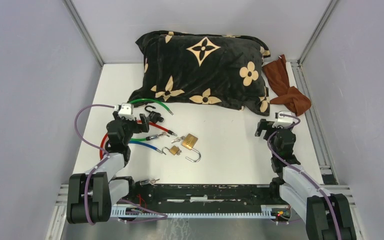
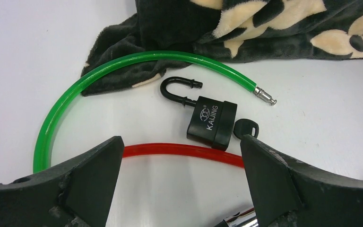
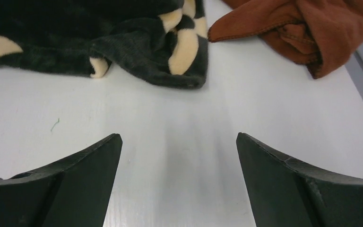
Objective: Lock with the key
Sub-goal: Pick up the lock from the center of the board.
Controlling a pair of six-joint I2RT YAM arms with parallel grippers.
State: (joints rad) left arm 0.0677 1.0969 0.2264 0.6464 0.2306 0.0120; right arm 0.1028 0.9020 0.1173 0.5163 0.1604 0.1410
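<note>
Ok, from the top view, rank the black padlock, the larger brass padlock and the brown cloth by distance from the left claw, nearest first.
1. The black padlock, just right of the left claw, shackle open.
2. The larger brass padlock, mid-table, closer to the arm bases.
3. The brown cloth, far right corner, beside the pillow.

So there's a black KAIJING padlock point(image 2: 211, 122) lying flat on the white table point(image 1: 230, 150), shackle popped open, black-headed key point(image 2: 246, 128) stuck in its bottom end, and a brass padlock point(image 1: 190, 141) nearby, also open.
</note>
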